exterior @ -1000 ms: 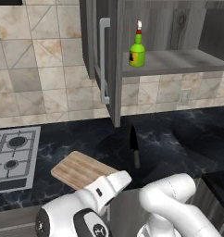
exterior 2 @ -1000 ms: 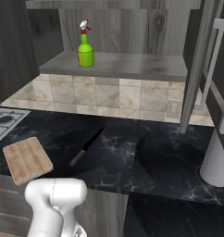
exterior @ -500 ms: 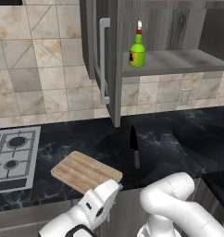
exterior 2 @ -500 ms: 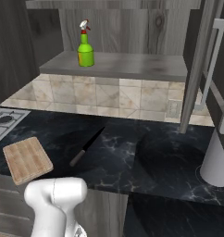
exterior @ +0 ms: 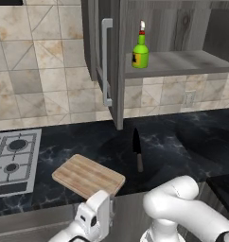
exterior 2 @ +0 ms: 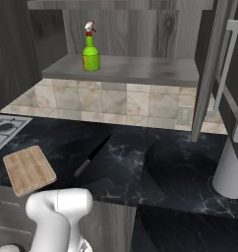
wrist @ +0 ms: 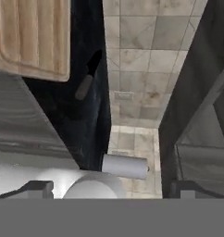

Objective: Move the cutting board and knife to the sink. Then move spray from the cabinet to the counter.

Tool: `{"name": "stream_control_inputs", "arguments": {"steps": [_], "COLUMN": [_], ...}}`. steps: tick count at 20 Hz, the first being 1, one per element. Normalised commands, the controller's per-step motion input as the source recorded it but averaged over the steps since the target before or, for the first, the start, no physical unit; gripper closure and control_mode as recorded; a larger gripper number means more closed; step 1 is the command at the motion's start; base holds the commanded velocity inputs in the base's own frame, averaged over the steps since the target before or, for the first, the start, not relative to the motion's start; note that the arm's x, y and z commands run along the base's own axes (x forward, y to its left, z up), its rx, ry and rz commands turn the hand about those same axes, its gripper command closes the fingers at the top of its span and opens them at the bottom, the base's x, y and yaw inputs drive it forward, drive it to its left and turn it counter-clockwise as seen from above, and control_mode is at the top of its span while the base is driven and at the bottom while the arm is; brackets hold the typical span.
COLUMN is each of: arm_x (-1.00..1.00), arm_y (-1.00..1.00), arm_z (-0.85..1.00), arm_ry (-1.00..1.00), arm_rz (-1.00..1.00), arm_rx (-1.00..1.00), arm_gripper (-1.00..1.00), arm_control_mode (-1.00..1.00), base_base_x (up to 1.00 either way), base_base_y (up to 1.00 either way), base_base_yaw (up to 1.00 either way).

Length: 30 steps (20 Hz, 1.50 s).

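While the gripper (wrist: pixel 111 187) is standing wide open and holding nothing, the cutting board (exterior: pixel 88 176) is lying on the counter (exterior: pixel 182 137) at its front edge, the knife (exterior: pixel 137 149) just beside it, apart. The spray (exterior: pixel 140 53) is standing upright on the cabinet (exterior: pixel 173 61) shelf.

Silver gas hob (exterior: pixel 14 158), white cylinder (exterior 2: pixel 231 170), tiled wall (exterior: pixel 45 80)

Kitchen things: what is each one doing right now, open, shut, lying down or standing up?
Dark-grey wood-grain wall cabinet: door open.
Small bright-green spray bottle: upright on the cabinet shelf.
Light-brown wooden cutting board: flat on the black marble-look counter.
Black-bladed, grey-handled knife: flat on the counter, apart from the board.
Gripper: open, empty.
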Motion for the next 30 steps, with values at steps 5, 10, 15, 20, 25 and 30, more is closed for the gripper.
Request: {"name": "stream_control_inputs", "arguments": {"steps": [5,10,15,20,25,30], "arm_x": [0.18,0.34,0.44,0.41,0.35,0.3], "arm_y": [0.35,0.25,0.16,0.12,0.15,0.15], "arm_z": [-0.38,-0.25,-0.36,-0.42,-0.46,-0.48], "arm_ry": [0.11,0.04,0.06,0.11,0.13,0.14], "arm_rz": [0.06,0.05,0.02,0.01,0.01,0.01], "arm_rx": [-0.15,-0.12,-0.12,-0.1,-0.1,-0.09], "arm_gripper": [-1.0,-1.0,-1.0,-1.0,-1.0,-1.0], "arm_control_mode": [-1.0,-1.0,-1.0,-1.0,-1.0,-1.0], "base_base_x": [0.0,0.0,0.0,0.0,0.0,0.0], "base_base_y": [0.0,0.0,0.0,0.0,0.0,0.0], "base_base_yaw": [0.0,0.0,0.0,0.0,0.0,0.0]}}
